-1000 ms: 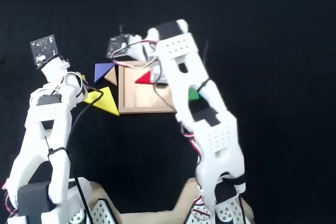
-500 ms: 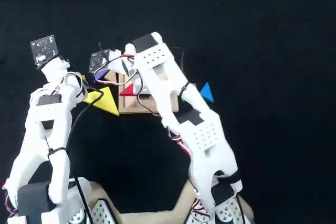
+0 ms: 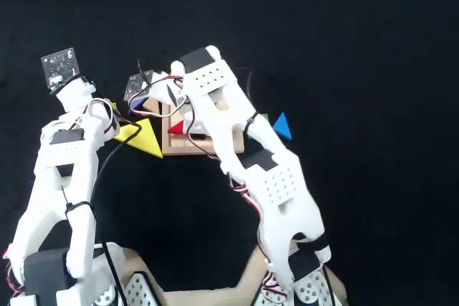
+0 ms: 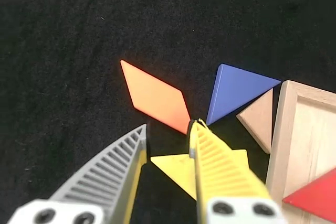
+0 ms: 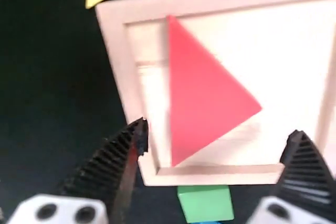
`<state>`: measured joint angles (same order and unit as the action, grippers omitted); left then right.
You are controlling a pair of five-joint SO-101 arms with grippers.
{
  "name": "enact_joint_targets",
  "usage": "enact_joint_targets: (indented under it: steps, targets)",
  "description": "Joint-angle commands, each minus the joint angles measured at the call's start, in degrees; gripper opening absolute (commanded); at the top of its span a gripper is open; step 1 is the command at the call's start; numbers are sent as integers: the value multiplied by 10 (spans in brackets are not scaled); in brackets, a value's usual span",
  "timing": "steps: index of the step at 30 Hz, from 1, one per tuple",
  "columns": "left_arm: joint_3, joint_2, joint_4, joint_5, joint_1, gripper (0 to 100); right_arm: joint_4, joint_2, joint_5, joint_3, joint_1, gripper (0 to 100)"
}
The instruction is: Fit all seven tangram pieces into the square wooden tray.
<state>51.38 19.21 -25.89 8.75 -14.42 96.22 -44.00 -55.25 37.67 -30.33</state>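
Red wooden triangle [image 5: 205, 103] lies flat inside square wooden tray [image 5: 116, 61], one edge near wall, not flush. Right gripper [image 5: 218, 132] hovers above, jaws spread wide, empty. Best: nudge triangle snug into corner. Left gripper [image 4: 169, 126] parted, empty, over yellow triangle [image 4: 176, 169].

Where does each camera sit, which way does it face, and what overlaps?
High view: fixed above the table, looking down; left arm and right arm show.
Left wrist view: on the left arm, looking down past the open left gripper at the orange piece and the tray edge.
Right wrist view: on the right arm, looking down past the open right gripper into the tray.
Shared: all three show the tray and red triangle.
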Motion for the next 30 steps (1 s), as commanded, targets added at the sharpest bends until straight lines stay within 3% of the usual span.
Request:
enact_joint_targets:
  steps: [1,4,8,9,10,12,17,30]
  targets:
    - [-28,21,10,-4,-7,142,18,7,-27,7,-7,387]
    - [-28,21,10,-4,-7,142,5,9,-40,36,-1,327]
    - [-28,21,10,-4,-7,142,-30,4,-15,131,16,26]
    - [-28,21,10,-4,-7,142,-48,1,12,140,18,8]
    - [-28,21,10,-4,-7,142,-67,-4,38,144,20,48]
    - [-28,21,10,-4,-7,142,-114,-24,63,142,19,19]
    - [-28,19,10,-4,-7,142,-164,-102,63,149,16,10]
    - [-28,20,10,-4,-7,142,46,-127,25,269,16,11]
